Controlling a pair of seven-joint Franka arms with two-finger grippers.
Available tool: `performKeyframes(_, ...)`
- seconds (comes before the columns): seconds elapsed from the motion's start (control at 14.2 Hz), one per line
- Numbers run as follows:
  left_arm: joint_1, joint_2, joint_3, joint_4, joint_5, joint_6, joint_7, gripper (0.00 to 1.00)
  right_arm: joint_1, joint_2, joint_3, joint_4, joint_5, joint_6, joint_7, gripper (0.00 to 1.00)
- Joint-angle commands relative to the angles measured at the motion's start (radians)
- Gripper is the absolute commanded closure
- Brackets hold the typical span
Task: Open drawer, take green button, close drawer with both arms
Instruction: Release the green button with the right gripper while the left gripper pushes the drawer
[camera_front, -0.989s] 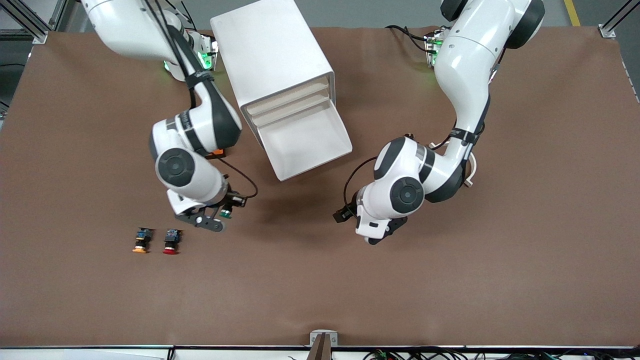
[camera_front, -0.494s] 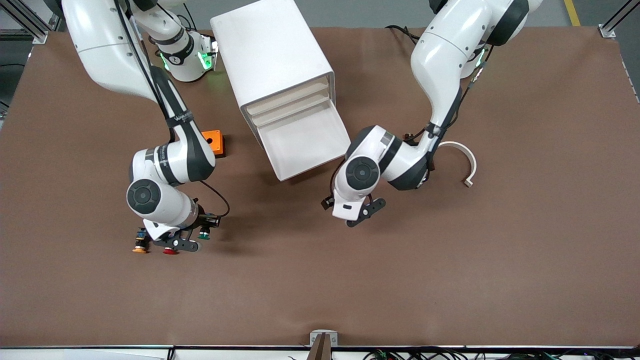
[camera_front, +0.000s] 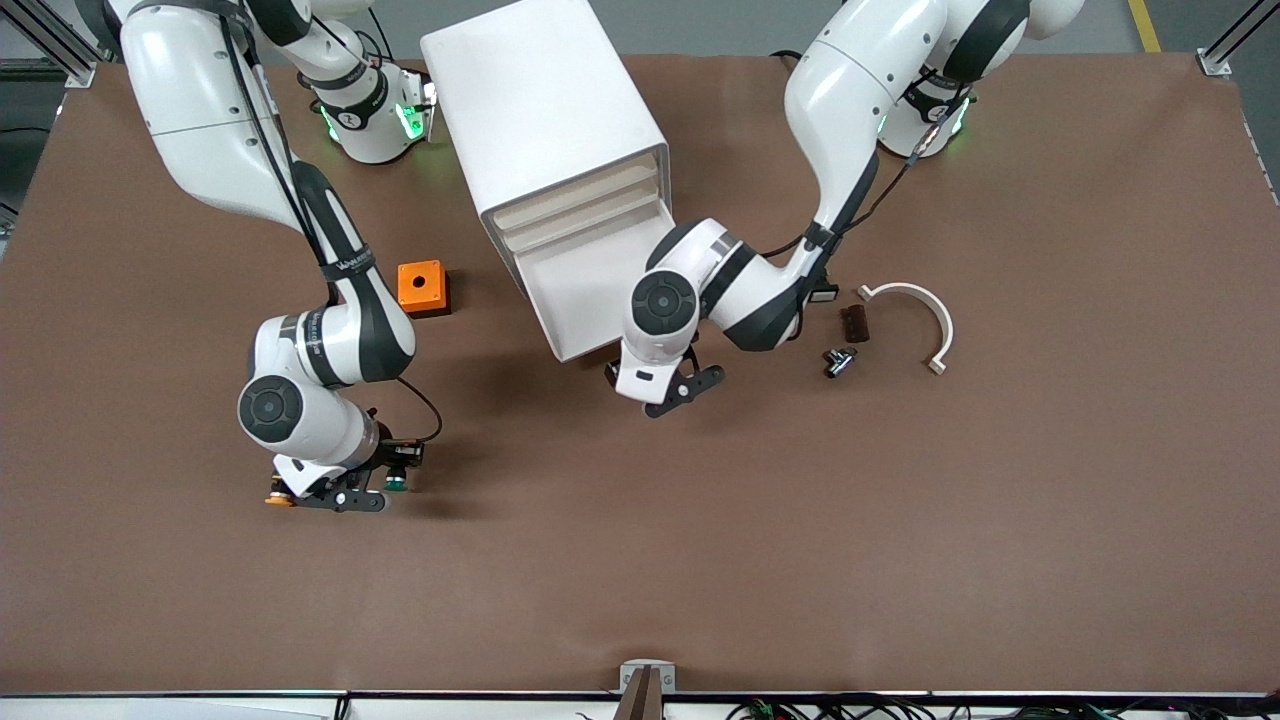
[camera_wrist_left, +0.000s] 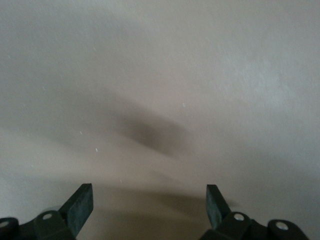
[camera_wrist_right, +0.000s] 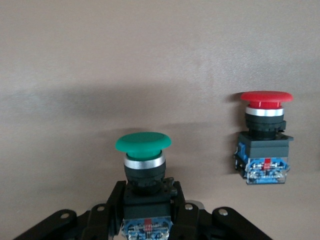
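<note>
Right gripper (camera_front: 362, 490) sits low over the table toward the right arm's end, its fingers clamped on the black body of the green-capped button (camera_wrist_right: 143, 148). In the front view the button (camera_front: 397, 482) shows at the gripper's tip, green cap pointing toward the front camera. The red-capped button (camera_wrist_right: 265, 136) lies on the table just beside the held one, apart from it; in the front view the gripper hides it. An orange-capped button (camera_front: 280, 497) shows only as an orange edge under the same gripper.

An orange box (camera_front: 421, 287) rests on the table between the right arm and the cabinet (camera_front: 540, 110). The cabinet's bottom drawer (camera_front: 600, 285) stands pulled out, its white tray open to view; the upper fronts are shut.

Left gripper (camera_front: 668, 385) is just nearer the front camera than the drawer's front edge, close to the corner at the left arm's end. Its fingers (camera_wrist_left: 80, 207) are spread wide with nothing between them.

Toward the left arm's end lie a small dark block (camera_front: 855, 323), a small black-and-metal part (camera_front: 838, 360) and a white curved piece (camera_front: 920, 315), each apart from the others.
</note>
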Motion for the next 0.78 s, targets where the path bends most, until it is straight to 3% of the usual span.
performKeyframes(0.0, -0.038, -0.016, 0.008, -0.019, 0.020, 0.012, -0.015, 0.01, -0.022, 0.025, 0.019, 0.003, -0.011, 0.036, -0.010, 0.93)
performKeyframes(0.07, -0.047, -0.016, 0.006, -0.019, 0.017, 0.010, -0.018, 0.01, -0.022, 0.031, 0.019, 0.001, -0.011, 0.048, -0.008, 0.87)
performKeyframes(0.14, -0.064, -0.016, 0.006, -0.019, 0.013, 0.010, -0.023, 0.01, -0.022, 0.034, 0.019, 0.001, -0.011, 0.050, -0.002, 0.63)
performKeyframes(0.21, -0.076, -0.016, 0.006, -0.020, 0.011, 0.009, -0.037, 0.01, -0.022, 0.036, 0.019, 0.001, -0.008, 0.050, 0.004, 0.14)
performKeyframes(0.28, -0.087, -0.016, 0.006, -0.022, 0.011, 0.006, -0.046, 0.01, -0.022, 0.034, 0.019, 0.001, -0.008, 0.047, 0.004, 0.00)
performKeyframes(0.57, -0.119, -0.016, -0.015, -0.028, -0.004, -0.001, -0.087, 0.01, -0.036, 0.013, 0.019, 0.001, -0.008, 0.025, -0.011, 0.00)
performKeyframes(0.71, -0.119, -0.016, -0.035, -0.030, -0.030, -0.001, -0.098, 0.01, -0.037, -0.022, 0.019, 0.010, -0.008, -0.077, -0.010, 0.00)
